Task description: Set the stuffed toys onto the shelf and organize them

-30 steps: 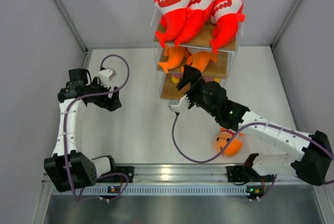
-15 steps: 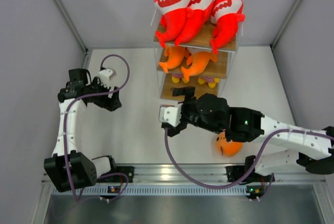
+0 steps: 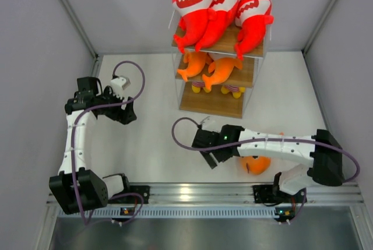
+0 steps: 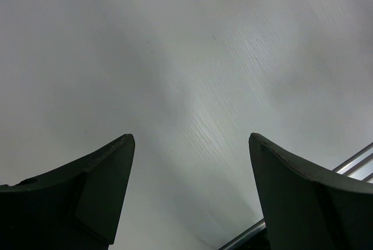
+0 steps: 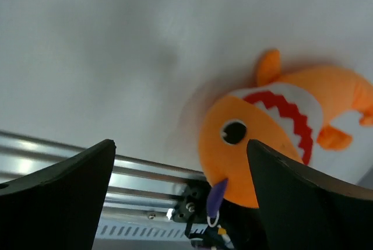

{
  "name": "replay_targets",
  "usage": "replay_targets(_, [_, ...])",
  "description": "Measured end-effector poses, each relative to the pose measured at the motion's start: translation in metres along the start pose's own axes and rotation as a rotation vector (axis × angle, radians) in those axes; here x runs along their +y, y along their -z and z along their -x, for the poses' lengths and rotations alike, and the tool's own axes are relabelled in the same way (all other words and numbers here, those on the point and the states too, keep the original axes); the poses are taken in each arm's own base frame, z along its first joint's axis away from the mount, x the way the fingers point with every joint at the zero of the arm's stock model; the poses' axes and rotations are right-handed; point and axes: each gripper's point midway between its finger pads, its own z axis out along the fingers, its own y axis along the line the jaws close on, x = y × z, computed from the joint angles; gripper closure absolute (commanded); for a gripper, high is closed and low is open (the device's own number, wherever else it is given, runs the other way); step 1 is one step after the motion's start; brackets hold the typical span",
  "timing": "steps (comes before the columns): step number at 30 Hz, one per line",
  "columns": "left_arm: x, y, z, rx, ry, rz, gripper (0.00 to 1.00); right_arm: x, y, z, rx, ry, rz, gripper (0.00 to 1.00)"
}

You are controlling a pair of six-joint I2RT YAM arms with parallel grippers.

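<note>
Where the loose orange fish (image 5: 274,130) lies: on the table (image 3: 154,145), at the lower right of the top view and partly under the right arm. In the right wrist view it fills the right half of the frame, head toward the lower left, tail running off to the upper right.
Fish against right gripper (image 5: 180,143): beyond the fingertips and off toward the right finger, not between the two. It may brush that finger, but the blur leaves this unclear.
Right gripper state: jaws spread wide, holding nothing.
Left gripper (image 4: 191,137): jaws wide as well, with only table surface between them. It sits at the left of the top view, well apart from every toy.
Red sharks (image 3: 218,11): three, side by side on the top board of the shelf (image 3: 213,103), upper centre of the frame, tails hanging over the front edge.
Orange fish, counted: three, made up of two shelved fish (image 3: 213,69) on the middle board and one on the table.
Shelf boards: three.
</note>
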Motion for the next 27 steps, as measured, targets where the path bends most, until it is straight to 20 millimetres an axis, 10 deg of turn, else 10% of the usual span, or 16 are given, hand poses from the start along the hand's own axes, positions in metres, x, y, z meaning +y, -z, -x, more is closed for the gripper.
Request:
replay_targets(4, [-0.002, -0.002, -0.003, 0.005, 0.006, -0.011, 0.15, -0.055, -0.017, -0.056, 0.138, -0.21, -0.278, 0.01])
replay_targets(11, [-0.003, -0.003, -0.005, 0.008, 0.009, -0.014, 0.15, -0.085, -0.03, -0.087, 0.13, -0.493, -0.427, 0.01])
replay_targets(15, [-0.003, -0.003, -0.006, 0.009, 0.01, -0.015, 0.15, -0.098, -0.034, -0.11, 0.159, -0.54, -0.465, 0.31])
replay_targets(18, [-0.003, -0.003, -0.005, 0.007, 0.01, -0.018, 0.15, -0.1, -0.032, -0.111, 0.155, -0.529, -0.45, 0.94])
replay_targets(19, [-0.004, -0.003, -0.005, 0.006, 0.01, -0.02, 0.15, -0.1, -0.032, -0.109, 0.15, -0.516, -0.438, 1.0])
replay_targets(27, [-0.007, -0.004, -0.003, -0.005, 0.011, -0.038, 0.16, -0.032, -0.023, -0.052, -0.044, -0.244, -0.013, 1.0])
